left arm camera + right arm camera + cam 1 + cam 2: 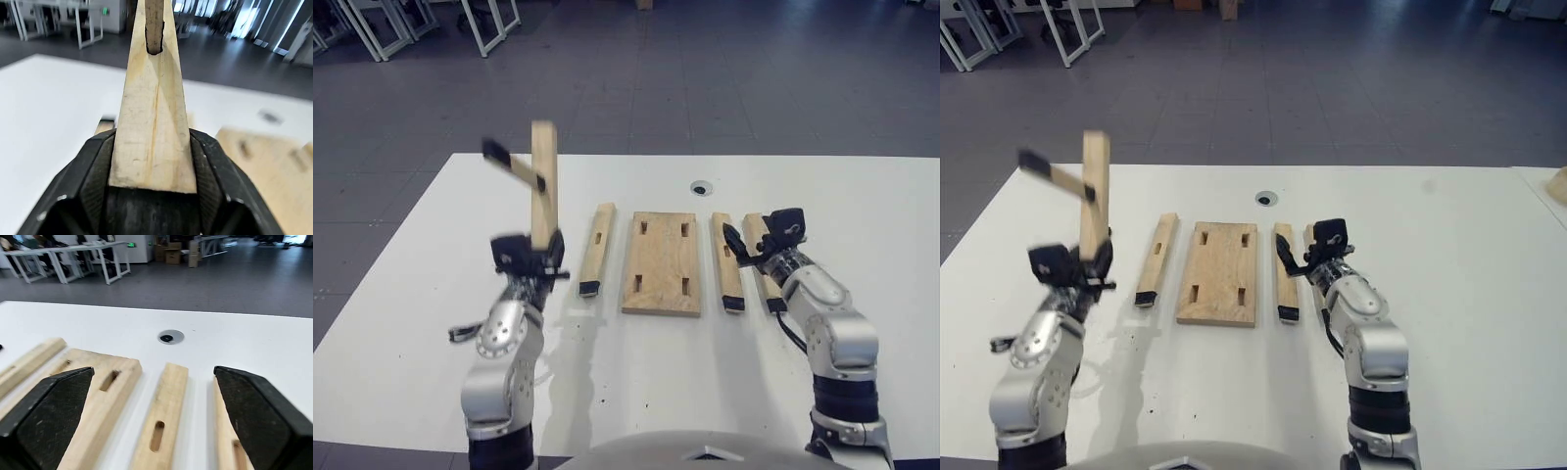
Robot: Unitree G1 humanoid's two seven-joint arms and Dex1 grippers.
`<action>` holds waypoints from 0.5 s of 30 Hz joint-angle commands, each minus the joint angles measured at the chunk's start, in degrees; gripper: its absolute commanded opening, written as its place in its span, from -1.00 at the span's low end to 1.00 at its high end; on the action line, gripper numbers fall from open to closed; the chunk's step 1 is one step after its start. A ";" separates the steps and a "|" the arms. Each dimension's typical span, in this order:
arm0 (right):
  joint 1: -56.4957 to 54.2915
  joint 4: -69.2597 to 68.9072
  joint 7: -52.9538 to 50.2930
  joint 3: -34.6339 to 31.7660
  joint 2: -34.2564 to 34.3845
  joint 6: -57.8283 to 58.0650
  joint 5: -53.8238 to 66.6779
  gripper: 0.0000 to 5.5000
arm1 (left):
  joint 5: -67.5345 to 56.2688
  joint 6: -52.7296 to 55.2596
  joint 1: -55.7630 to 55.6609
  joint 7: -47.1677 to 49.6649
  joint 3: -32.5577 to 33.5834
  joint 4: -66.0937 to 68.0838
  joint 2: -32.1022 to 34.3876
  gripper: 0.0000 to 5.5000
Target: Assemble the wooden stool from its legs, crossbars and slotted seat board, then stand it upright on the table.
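Observation:
My left gripper [534,257] is shut on the lower end of a wooden leg [544,181], which it holds upright above the table's left side. A crossbar [514,166] with a black tip sticks out of the leg's slot near its middle, slanting up and to the left. In the left wrist view the fingers [98,169] clamp the leg [154,112]. The slotted seat board [662,262] lies flat at the middle. One leg [597,247] lies to its left and two legs [726,259] [762,262] to its right. My right gripper [756,243] hangs open just above those two.
A round cable hole [702,187] sits in the white table [862,225] behind the board. A dark cable loop [460,334] lies near the left arm. The table's right side and front strip are bare. Grey floor and desk frames lie beyond the far edge.

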 commanded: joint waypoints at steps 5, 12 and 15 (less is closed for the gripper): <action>-19.81 9.52 -1.29 -20.03 8.72 26.41 47.25 0.96 | -35.80 17.49 -7.55 -15.55 1.72 6.59 -0.56 -0.26; -20.79 12.22 -12.36 -19.27 7.92 30.22 67.60 0.96 | -44.18 21.43 -10.55 -19.62 0.02 9.57 2.88 -0.26; -19.72 12.39 -14.53 -16.86 6.80 29.54 70.33 0.96 | -46.44 22.25 -10.54 -19.65 -0.95 9.75 3.01 -0.26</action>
